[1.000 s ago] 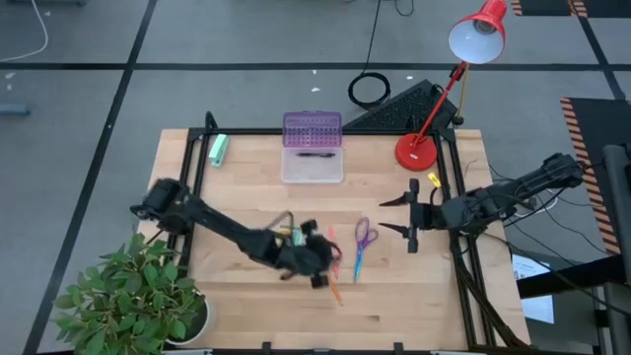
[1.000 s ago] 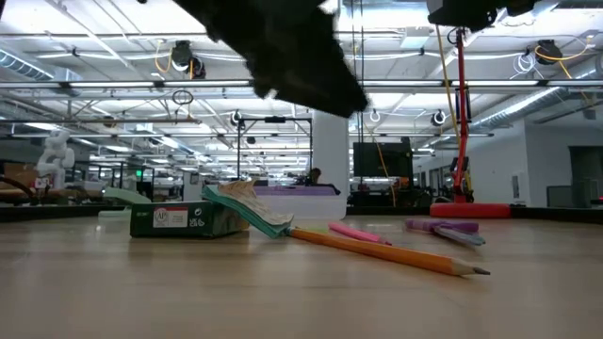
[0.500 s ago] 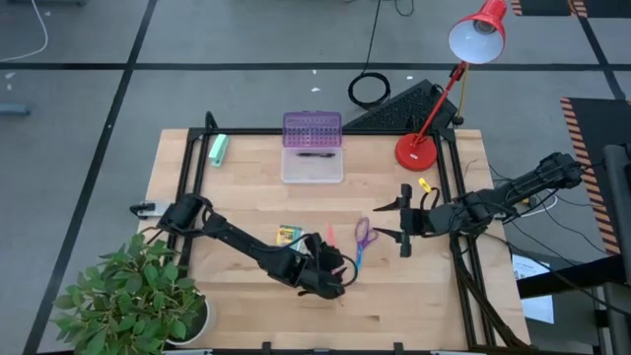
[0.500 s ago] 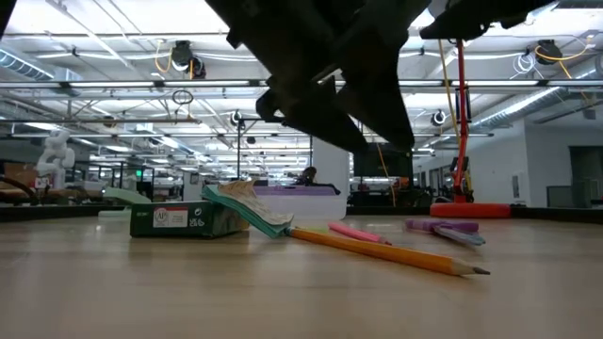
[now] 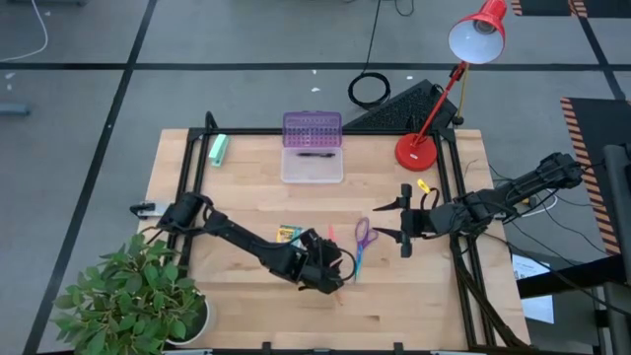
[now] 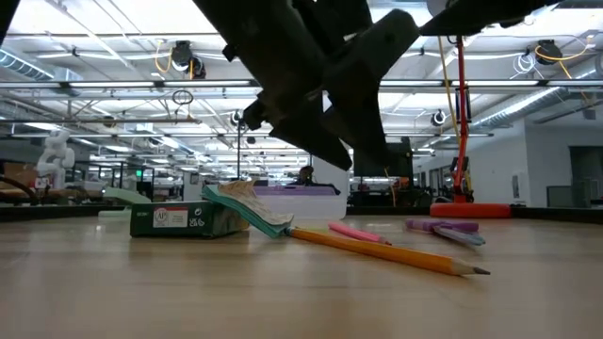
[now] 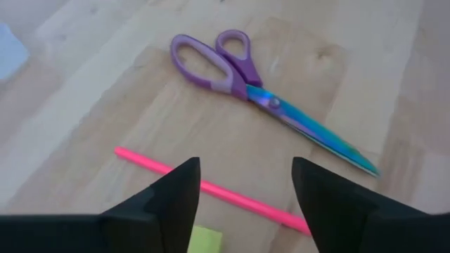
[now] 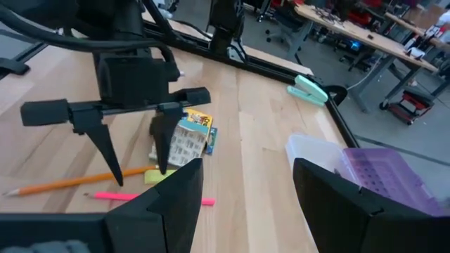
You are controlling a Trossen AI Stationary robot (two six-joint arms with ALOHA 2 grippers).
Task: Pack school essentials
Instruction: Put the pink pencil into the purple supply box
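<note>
left wrist view shows the left gripper with fingers spread, empty, poised over the pink pen beside the scissors on the desk, likely to pick it. right gripper waits open nearby.

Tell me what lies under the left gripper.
The left gripper, open, hangs over a pink pencil and a small yellow piece on the table. Purple-handled scissors lie just beyond. Its fingers cover the rest.
</note>
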